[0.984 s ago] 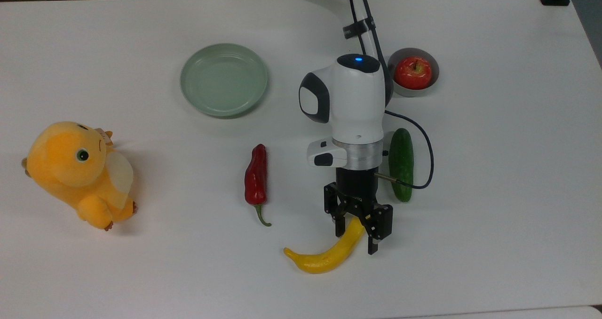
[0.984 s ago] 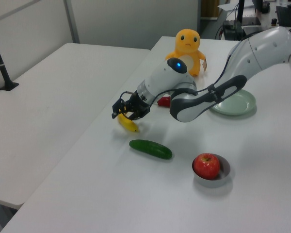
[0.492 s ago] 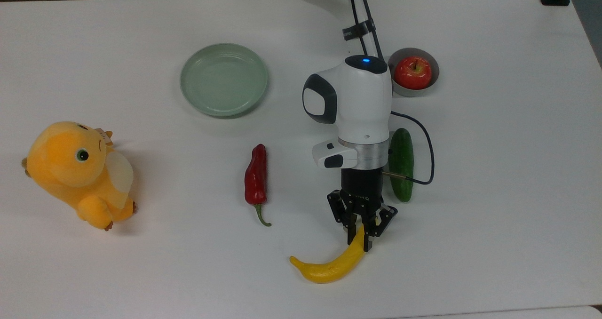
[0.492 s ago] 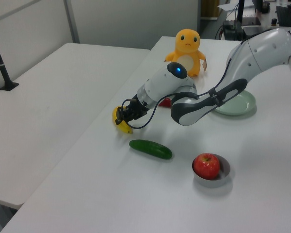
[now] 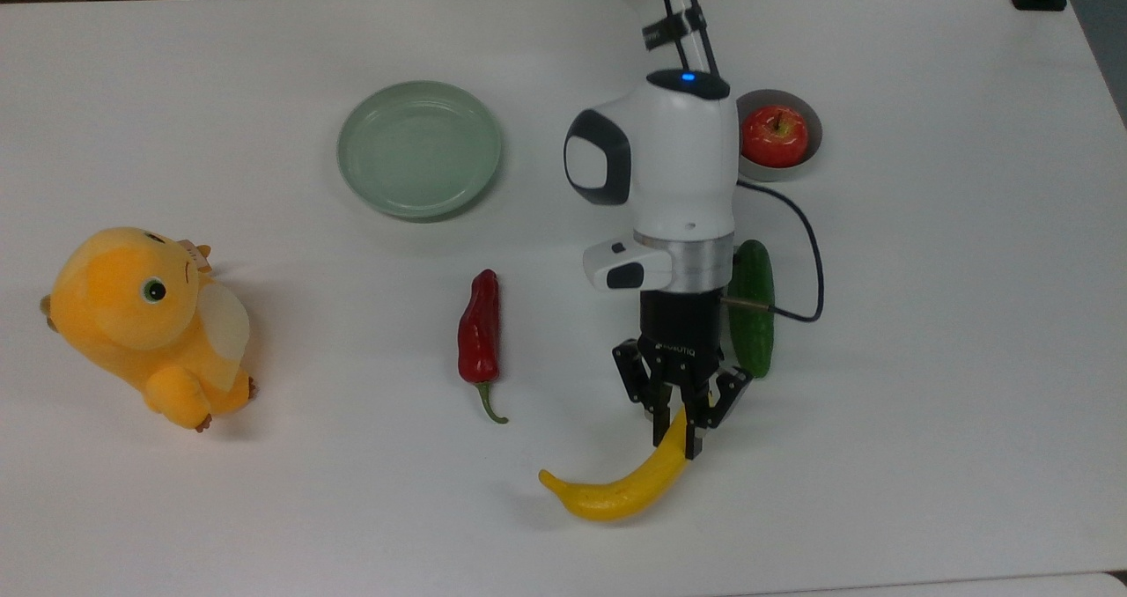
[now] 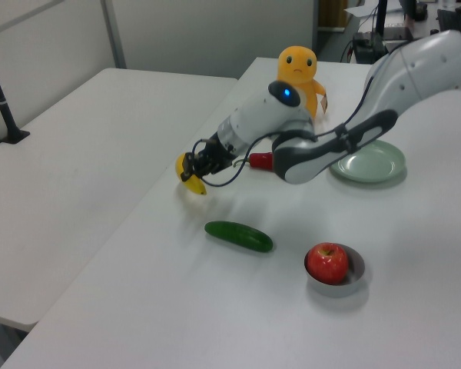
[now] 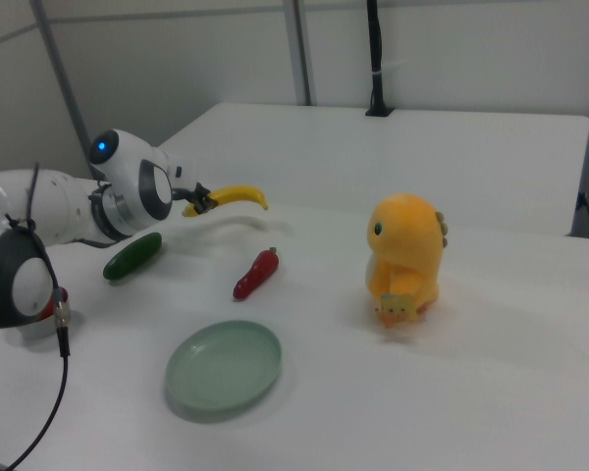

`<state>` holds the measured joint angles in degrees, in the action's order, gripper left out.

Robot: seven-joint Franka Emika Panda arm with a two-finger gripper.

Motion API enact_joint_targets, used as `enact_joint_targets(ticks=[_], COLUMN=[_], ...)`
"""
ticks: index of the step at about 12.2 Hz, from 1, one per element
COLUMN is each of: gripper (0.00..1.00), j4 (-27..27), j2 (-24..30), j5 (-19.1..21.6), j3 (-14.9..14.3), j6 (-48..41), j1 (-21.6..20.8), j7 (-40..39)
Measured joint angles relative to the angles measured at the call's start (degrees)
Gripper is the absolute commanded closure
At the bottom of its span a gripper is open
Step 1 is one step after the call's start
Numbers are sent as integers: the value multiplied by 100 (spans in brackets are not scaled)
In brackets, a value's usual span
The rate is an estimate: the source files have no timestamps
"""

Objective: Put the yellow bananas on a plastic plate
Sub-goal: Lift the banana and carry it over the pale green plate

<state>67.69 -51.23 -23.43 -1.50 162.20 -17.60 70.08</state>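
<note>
My gripper [image 5: 678, 437] is shut on one end of the yellow banana [image 5: 621, 490], near the table's front edge in the top view. The banana [image 7: 231, 196] hangs clear of the table in the right view, its free end pointing to the right view's right. In the left view the gripper [image 6: 193, 168] holds the banana [image 6: 189, 179] above the table's left edge. The pale green plastic plate [image 5: 419, 148] lies with nothing on it, far from the gripper at the top view's upper left; the plate [image 7: 224, 371] sits near the front in the right view.
A red chili [image 5: 479, 328] lies left of the gripper in the top view, and a green cucumber [image 5: 753, 315] just right of the arm. A red apple [image 5: 773, 135] sits in a small grey bowl [image 5: 808, 164]. An orange-yellow plush toy [image 5: 145, 320] stands far left.
The fingers closed on the banana's end, then the arm rose, lifting the banana off the table and slightly toward the top view's top.
</note>
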Motion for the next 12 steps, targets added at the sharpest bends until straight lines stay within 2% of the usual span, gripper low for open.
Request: enact_joint_targets(ticks=[3,6,8,9,12], gripper=[100,100,100,100,100], j4=[812,1351,2001,2259,2961], j2=[1073,2031,2773,3013,3962], j5=[0,2,143,337,1550], j3=[171,330,458,465,465], j6=[-862,-1927,-2466,-2573,-3732], j1=[3,24,87,101,392], j7=[-486,-1150,-2066,-2466,-4709])
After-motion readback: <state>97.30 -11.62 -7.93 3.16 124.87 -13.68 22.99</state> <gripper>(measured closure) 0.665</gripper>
